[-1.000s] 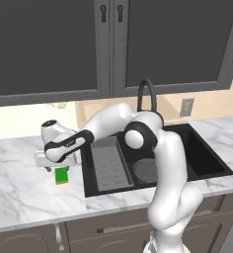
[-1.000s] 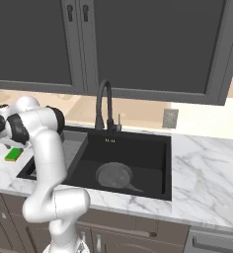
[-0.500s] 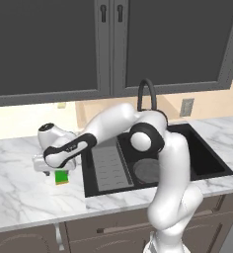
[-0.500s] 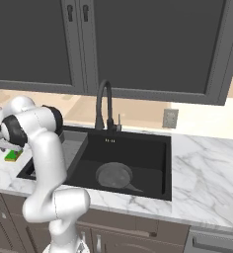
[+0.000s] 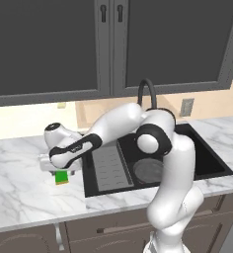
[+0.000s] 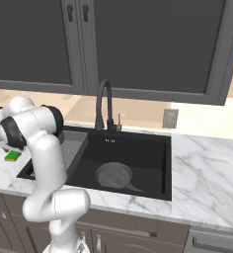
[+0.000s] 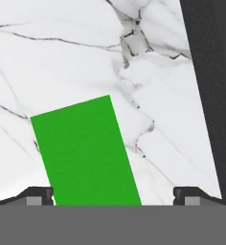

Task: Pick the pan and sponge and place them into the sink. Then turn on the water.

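A: Where's the sponge [image 7: 86,152] sitting?
B: Lower left of the hand view, on the marble counter [image 7: 76,57], between the wide-open gripper [image 7: 113,197] tips.
A: What's changing?
B: The hand is dropping closer; the pan [image 6: 114,175] is already lying in the sink [image 6: 153,143].

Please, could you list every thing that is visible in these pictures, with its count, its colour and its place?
sponge: one, bright green top, lying on the counter left of the sink, under the gripper
pan: one, dark grey, round, lying on the floor of the sink
sink: one, black, recessed in the counter
ribbed tray: one, grey, in the left part of the sink
faucet: one, black, arched, behind the sink
counter: one, white marble with grey veins
wall cabinets: dark grey doors, above the counter
wall outlet: one, grey, right of the faucet
gripper: one, dark tips, open, above the sponge
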